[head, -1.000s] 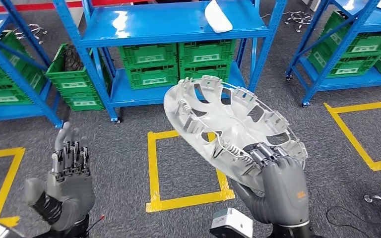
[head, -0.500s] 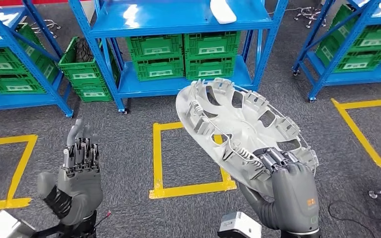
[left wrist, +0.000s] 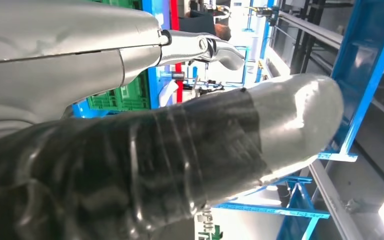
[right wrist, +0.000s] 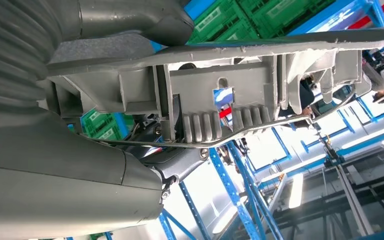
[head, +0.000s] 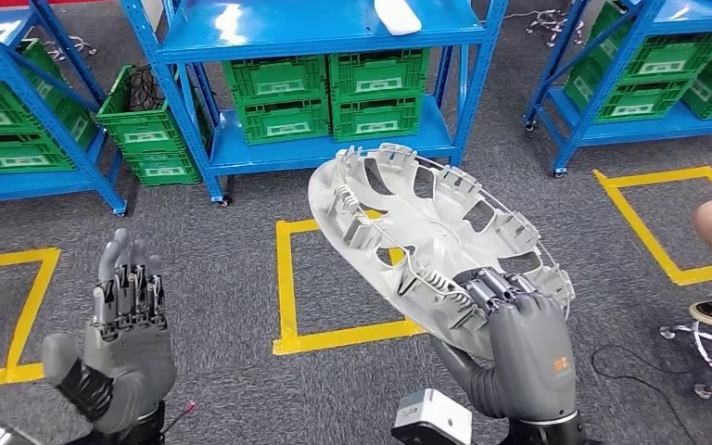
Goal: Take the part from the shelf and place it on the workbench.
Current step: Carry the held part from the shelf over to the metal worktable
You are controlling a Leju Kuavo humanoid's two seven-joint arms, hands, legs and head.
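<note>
wheel cover [head: 426,232] tilted, rim gripped by right robot hand [head: 519,343]

grey floor [head: 232,306], yellow tape squares [head: 284,297], blue shelves [head: 324,37], green crates [head: 329,93]

Bright even light, sharp; wrist backgrounds overexposed.

The part [head: 431,246] is a round, pale grey plastic wheel cover with spoke openings, rim clips and a wire ring. It tilts, ribbed inner face up, above the yellow floor square [head: 289,306].
</note>
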